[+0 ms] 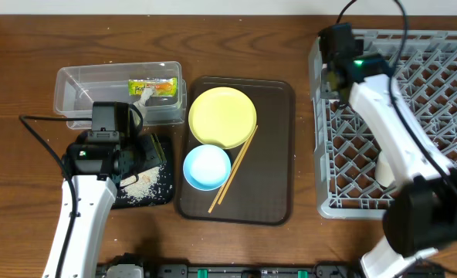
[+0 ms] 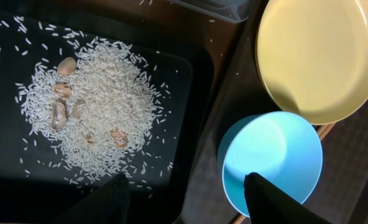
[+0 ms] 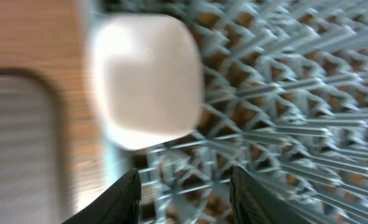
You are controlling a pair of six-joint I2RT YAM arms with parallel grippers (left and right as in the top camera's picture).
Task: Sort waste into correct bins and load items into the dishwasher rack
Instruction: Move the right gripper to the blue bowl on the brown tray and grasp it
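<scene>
My left gripper point(image 2: 187, 199) point(image 1: 153, 151) hangs open and empty over the right edge of the black tray point(image 2: 178, 81), which holds a pile of rice scraps point(image 2: 91, 106). The light blue bowl point(image 2: 277, 149) and yellow plate point(image 2: 321, 56) lie just to its right, with the chopsticks point(image 1: 235, 177) beside them. My right gripper point(image 3: 187, 190) point(image 1: 333, 77) is open above the far-left corner of the grey dishwasher rack point(image 3: 283, 93). A blurred white cup point(image 3: 147, 81) sits there, free of the fingers. The wrapper point(image 1: 153, 87) and tissue point(image 1: 142, 94) lie in the clear tub point(image 1: 74, 96).
The plate, blue bowl and chopsticks rest on a dark brown serving tray point(image 1: 279, 154) in the middle of the wooden table. A white bowl point(image 1: 384, 170) stands in the rack, partly behind my right arm. Cables trail across the table at the left and over the rack.
</scene>
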